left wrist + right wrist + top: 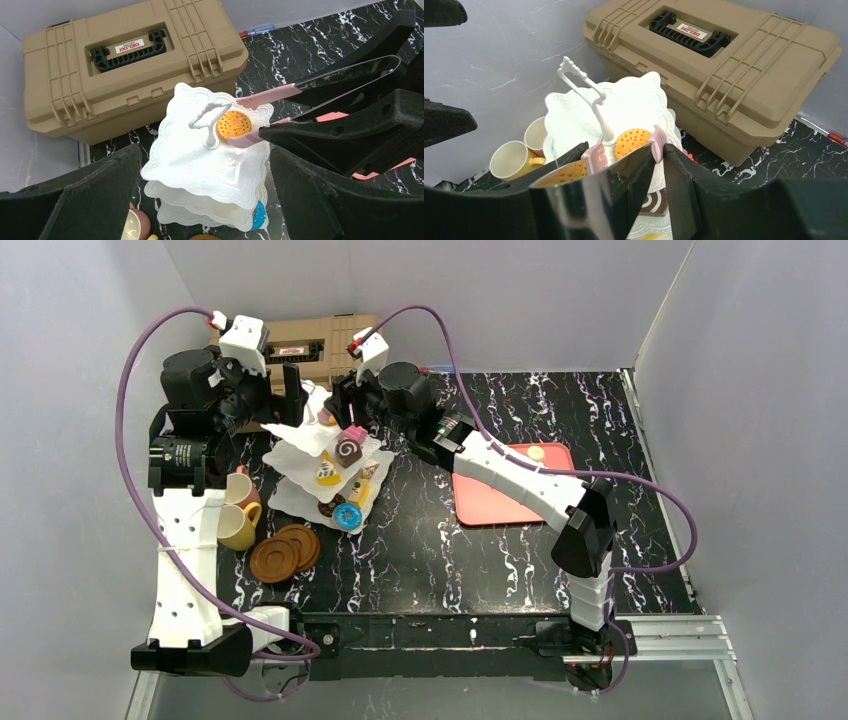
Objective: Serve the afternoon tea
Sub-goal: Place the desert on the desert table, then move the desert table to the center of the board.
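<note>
Gripping pink-tipped tongs (280, 92) in right fingers (350, 137), tips flanking orange biscuit (234, 124) on top plate of stand (200, 160); holds left fingers (80, 200) fully spread, empty, just left of stand.

The stand (325, 465) is hemmed in behind by the tan case (300, 345), at its rear left by the left gripper (204, 152), and at its front left by cups (238, 510) and saucers (285, 552). Its top tier is crossed by tongs (272, 95) held in the right gripper (342, 412). Bare table (450, 560) is left between the stand and the red tray (488, 508).
</note>
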